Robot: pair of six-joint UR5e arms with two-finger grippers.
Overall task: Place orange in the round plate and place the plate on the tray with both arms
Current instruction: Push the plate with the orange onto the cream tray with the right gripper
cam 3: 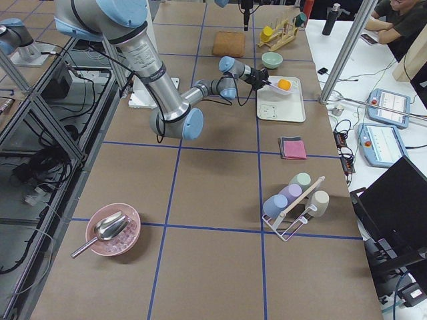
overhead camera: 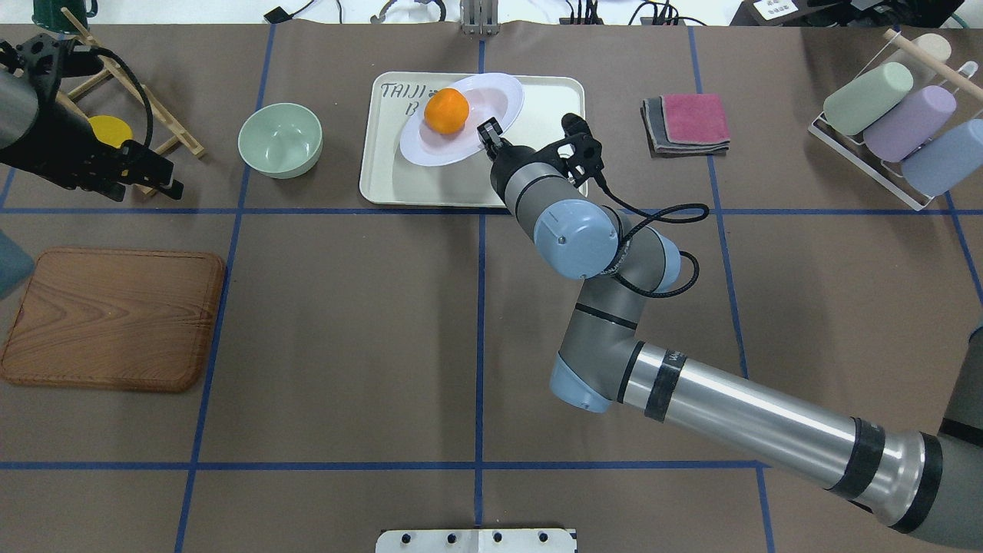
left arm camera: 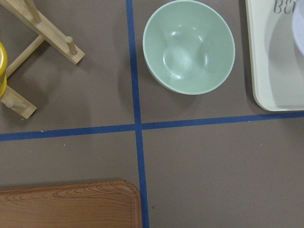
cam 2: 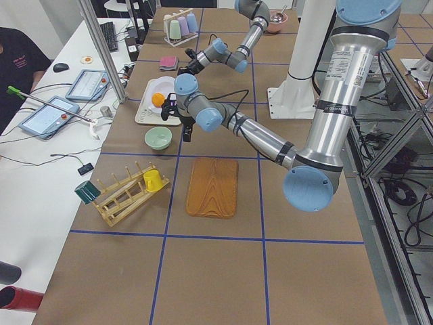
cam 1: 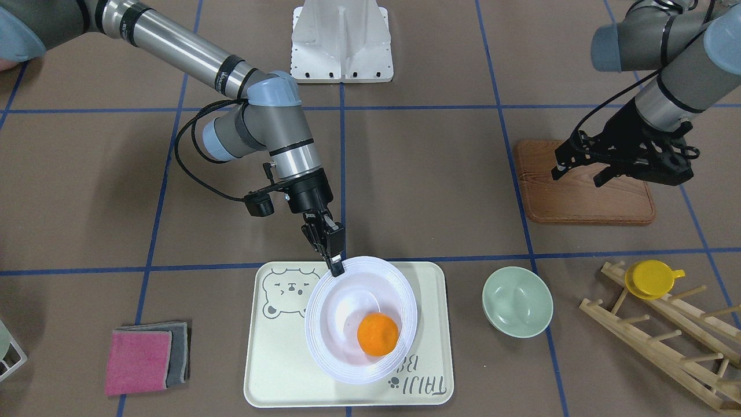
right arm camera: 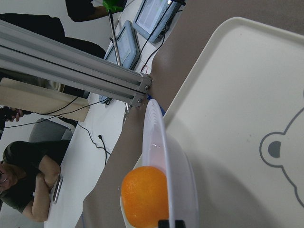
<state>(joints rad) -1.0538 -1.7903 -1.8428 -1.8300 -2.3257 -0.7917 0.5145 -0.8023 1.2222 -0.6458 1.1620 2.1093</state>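
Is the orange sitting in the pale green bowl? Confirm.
No, the orange lies in the round plate; the green bowl holds nothing.

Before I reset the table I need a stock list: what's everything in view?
orange: 1, orange, in the round plate
round plate: 1, white, tilted over the tray
tray: 1, cream, opposite the robot
bowl: 1, pale green, beside the tray
wooden board: 1, brown, below the left claw
wooden rack: 1, pale, past the bowl
cups: 2, yellow, dark green, on that rack
cloths: 2, pink on grey, tray's other side
tumblers: 4, pastel, in wire rack
pink bowl: 1, pink, table's right end
right claw: 1, black, shut on plate rim
left claw: 1, black, open
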